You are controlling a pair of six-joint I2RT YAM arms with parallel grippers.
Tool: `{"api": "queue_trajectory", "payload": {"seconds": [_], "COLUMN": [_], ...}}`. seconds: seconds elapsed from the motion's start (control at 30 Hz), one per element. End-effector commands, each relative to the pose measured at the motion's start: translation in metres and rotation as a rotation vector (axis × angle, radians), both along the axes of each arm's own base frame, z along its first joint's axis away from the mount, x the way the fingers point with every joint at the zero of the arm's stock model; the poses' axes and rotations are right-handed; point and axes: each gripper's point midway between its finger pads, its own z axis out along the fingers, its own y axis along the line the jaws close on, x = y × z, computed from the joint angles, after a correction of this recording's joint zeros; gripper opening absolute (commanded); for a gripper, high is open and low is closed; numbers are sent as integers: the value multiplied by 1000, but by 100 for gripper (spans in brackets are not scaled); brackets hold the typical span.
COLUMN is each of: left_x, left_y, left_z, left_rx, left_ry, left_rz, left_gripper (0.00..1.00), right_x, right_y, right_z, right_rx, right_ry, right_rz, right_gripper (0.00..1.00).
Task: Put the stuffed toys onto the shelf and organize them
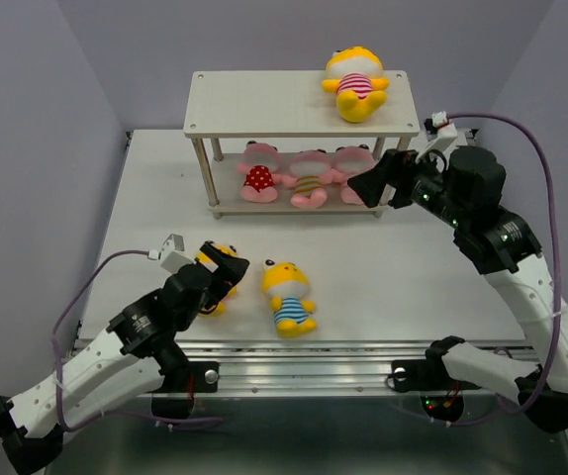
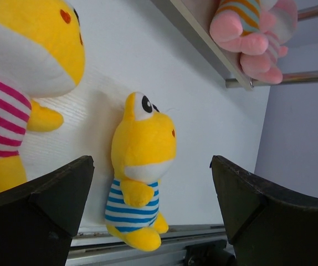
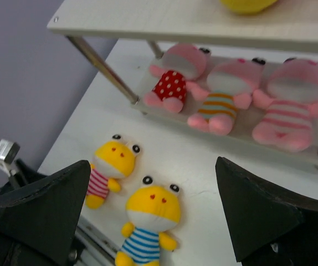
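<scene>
Item: six small plush dolls, judged soft, light, compressible and unbreakable.

Location:
- One yellow pink-striped doll (image 1: 355, 84) is laid on the top board of the pale wood two-tier shelf (image 1: 264, 104).
- Three pink dolls, red-dotted (image 1: 258, 176), brown-striped (image 1: 309, 180) and pink-striped (image 1: 351, 168), are lined along its lower board.
- A yellow blue-striped doll (image 1: 288, 297) and a second yellow pink-striped doll (image 3: 110, 166) are left on the white table (image 1: 413, 267).

Hold: best taken across the torso.

Left gripper (image 1: 227, 267): jaws spread wide, nothing pinched, just beside the second yellow pink-striped doll.

Right gripper (image 1: 361, 186): jaws spread wide, empty, in front of the shelf's right end.
</scene>
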Motion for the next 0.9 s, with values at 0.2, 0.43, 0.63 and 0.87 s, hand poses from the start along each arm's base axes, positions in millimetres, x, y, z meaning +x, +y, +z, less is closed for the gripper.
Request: {"api": "queue_trajectory", "payload": {"seconds": [0.2, 0.43, 0.63, 0.87], "left_x": [-52, -88, -97, -93], "left_y": [-63, -89, -106, -99], "left_z": [-52, -47, -59, -58], "left_rx": [-60, -100, 65, 255], "left_ry": [131, 211, 304, 363], "left_rz": [-461, -608, -621, -538], "left_gripper": [99, 99, 99, 98], "right_x": [-40, -38, -33, -34], "right_y": [42, 11, -15, -25], "right_z": [-151, -216, -236, -251], "right_rx": [-40, -128, -190, -234], "right_ry": [349, 455, 479, 495], "right_rz": [104, -76, -226, -267], "right_gripper": [100, 100, 100, 100]}}
